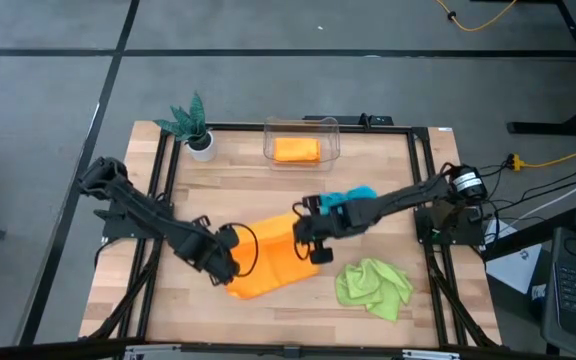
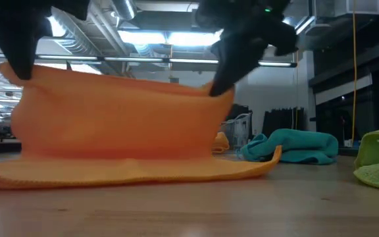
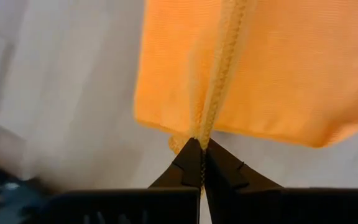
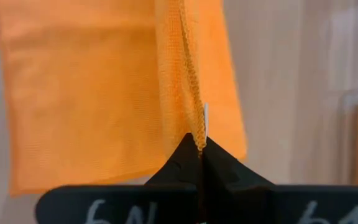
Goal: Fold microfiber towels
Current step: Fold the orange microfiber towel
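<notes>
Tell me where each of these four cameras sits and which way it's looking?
High: overhead, straight down on table, both arms.
Low: table height, looking level; orange towel lifted by both grippers.
Left wrist: on left arm; left gripper pinching towel edge.
Right wrist: on right arm; right gripper pinching another edge.
Shared: all show the orange towel.

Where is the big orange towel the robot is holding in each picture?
High view: orange towel at centre-bottom, between both grippers.
Low view: fills the left and middle, its upper edge lifted.
Left wrist view: upper right, edge pinched.
Right wrist view: upper left, edge pinched.
Shared landmark: its stitched edge.
</notes>
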Robot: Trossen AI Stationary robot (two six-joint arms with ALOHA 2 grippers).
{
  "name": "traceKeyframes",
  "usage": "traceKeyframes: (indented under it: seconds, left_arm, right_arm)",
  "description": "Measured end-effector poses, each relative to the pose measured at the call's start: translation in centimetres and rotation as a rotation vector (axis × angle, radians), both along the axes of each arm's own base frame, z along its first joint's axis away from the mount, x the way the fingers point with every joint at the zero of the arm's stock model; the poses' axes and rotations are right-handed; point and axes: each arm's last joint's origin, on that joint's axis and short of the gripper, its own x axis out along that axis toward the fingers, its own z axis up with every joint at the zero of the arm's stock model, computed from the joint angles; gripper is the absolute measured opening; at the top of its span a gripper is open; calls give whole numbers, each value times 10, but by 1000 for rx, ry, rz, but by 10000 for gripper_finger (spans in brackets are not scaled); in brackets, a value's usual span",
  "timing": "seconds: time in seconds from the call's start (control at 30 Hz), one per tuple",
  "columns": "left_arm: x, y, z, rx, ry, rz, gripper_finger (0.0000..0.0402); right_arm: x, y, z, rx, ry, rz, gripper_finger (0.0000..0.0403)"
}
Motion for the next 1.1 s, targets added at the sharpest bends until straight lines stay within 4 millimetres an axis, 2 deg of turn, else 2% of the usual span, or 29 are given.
traceKeyframes:
  seconds: [0.27, 0.43, 0.57, 0.7, 0.83, 1.1]
  left_arm:
    - [14, -40, -34, -2, -87, -11, 0]
    - [17, -51, -55, -12, -26, -3, 0]
    - [18, -58, -60, -38, -35, -16, 0]
    - [21, -62, -60, -88, -55, -21, 0]
    - [20, -64, -60, -142, -28, -22, 9]
    - [29, -71, -58, -216, -114, -54, 87]
  right_arm:
    - [-20, 34, -29, -16, -8, -4, 0]
    - [-26, 49, -35, 23, -38, -12, 0]
    - [-29, 57, -35, 49, -41, -20, 5]
    - [-31, 59, -36, 59, -33, -29, 34]
    - [-31, 61, -36, 116, -10, -10, 79]
    - [-32, 63, -35, 179, 35, 6, 167]
